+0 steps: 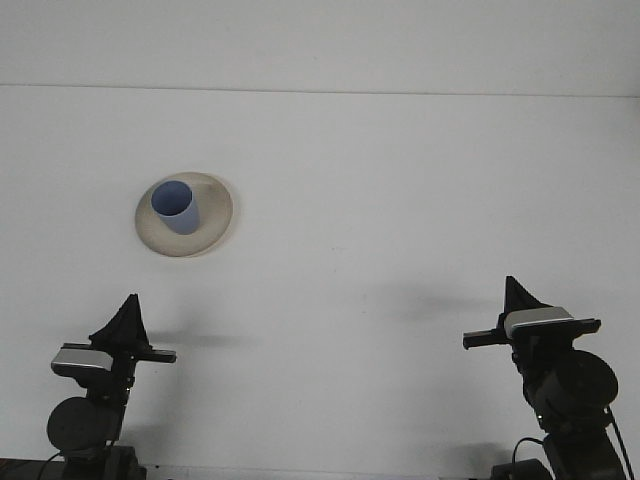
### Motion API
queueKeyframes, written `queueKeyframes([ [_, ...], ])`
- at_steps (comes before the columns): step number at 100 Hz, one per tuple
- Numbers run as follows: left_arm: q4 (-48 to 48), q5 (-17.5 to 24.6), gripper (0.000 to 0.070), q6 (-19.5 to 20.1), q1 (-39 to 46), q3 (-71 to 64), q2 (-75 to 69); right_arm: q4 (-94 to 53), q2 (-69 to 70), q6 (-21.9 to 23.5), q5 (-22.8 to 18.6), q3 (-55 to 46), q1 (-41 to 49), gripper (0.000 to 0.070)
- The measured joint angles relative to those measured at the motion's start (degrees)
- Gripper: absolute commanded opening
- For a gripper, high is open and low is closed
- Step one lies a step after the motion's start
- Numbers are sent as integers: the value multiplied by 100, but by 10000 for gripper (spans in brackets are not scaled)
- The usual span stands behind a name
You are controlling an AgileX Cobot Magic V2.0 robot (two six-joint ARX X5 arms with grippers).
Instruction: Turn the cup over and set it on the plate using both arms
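1. Nearest you, at the lower edge: the left gripper (128,312) and the right gripper (517,292), both low at the near side of the table (400,200) and pointing away from you. Each shows only as a dark wedge, with the fingers pressed together. Neither holds anything.
2. Middle ground: bare table between the grippers and the work; both grippers are well apart from it.
3. Farther, left of centre: the plate (210,222), with the cup (177,209) standing on it, mouth up, toward the plate's left part.
4. Reading for you: the cup appears upright and on the plate, so the task looks complete; at most, parking the arms seems to be left.
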Motion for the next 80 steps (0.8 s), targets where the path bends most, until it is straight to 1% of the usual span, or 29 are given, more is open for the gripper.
queueKeyframes([
  [66,0,0,12,0,0,0,0,7,-2,0,0,0,-2,0],
  [80,0,0,12,0,0,0,0,229,-306,-28,0,-175,-39,0],
])
